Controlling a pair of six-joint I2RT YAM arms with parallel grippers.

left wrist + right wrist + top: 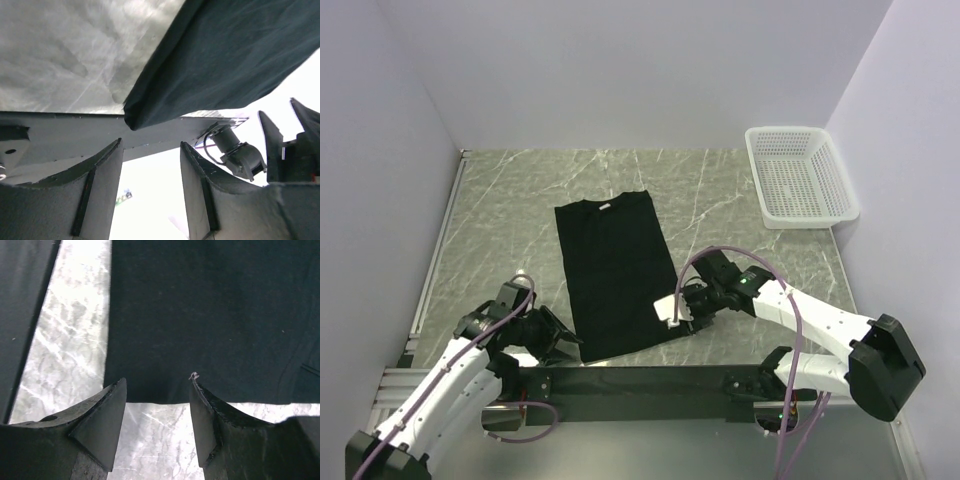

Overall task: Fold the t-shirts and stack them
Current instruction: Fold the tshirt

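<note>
Veined grey marble-look bench [500, 200], floppy black t-shirt [615, 270] folded into a long smooth rectangle, hem just ahead of left tool [558, 338] and right tool [678, 314], white lattice basket [800, 180] far beyond right tool, both tools released, wedge-shaped jaws empty

One t-shirt [615, 270] and one basket [810, 220] are counted on one desk [500, 200]. Two arms are counted: left arm [440, 390], right arm [810, 315]. Two end effectors are counted: left end effector [565, 340], right end effector [677, 322].
</note>
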